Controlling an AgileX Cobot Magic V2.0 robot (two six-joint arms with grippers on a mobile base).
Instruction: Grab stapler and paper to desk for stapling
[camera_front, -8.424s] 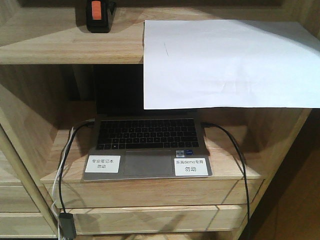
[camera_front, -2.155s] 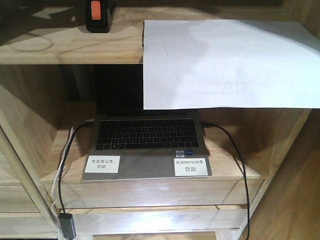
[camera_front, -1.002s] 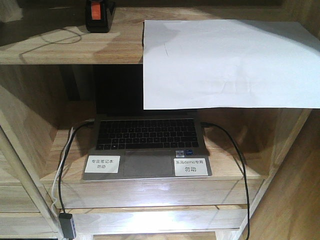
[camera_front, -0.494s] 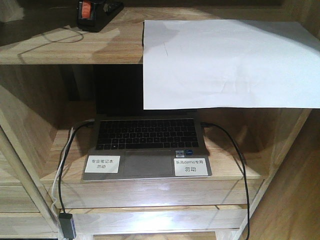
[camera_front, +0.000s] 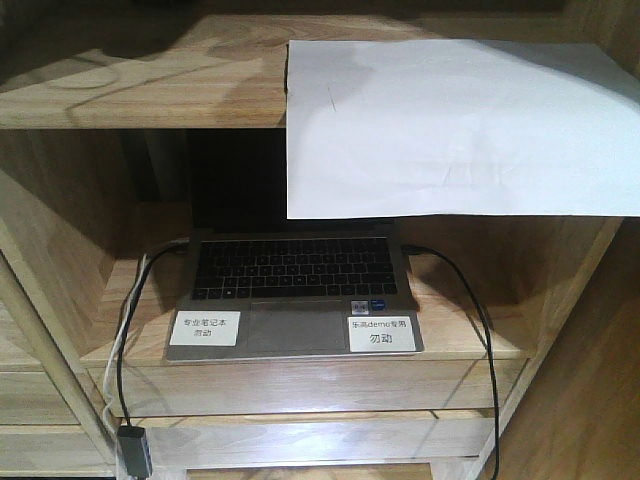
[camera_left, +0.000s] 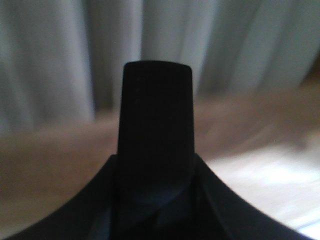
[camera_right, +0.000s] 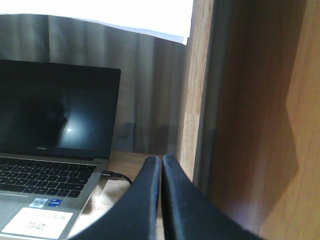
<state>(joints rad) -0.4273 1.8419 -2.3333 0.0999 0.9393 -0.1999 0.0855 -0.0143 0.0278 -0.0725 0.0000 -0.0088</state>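
Observation:
The paper (camera_front: 450, 120) is a large white sheet lying on the upper shelf, its front part hanging over the shelf edge. Its lower edge also shows in the right wrist view (camera_right: 125, 15). The stapler does not show on the shelf. In the blurred left wrist view a black block, seemingly the stapler (camera_left: 156, 110), stands up between the dark jaws of my left gripper (camera_left: 156, 165). My right gripper (camera_right: 161, 159) is shut and empty, low beside the laptop's right side. The desk is out of view.
An open laptop (camera_front: 295, 285) with two white labels sits on the lower shelf, cables at both sides. The shelf's wooden side wall (camera_right: 197, 100) stands just right of my right gripper. The upper shelf board (camera_front: 140, 80) is pale wood.
The black stapler with the orange patch turned on the upper shelf's left end, then left the front view. Shadows shifted there. The paper and laptop have not moved.

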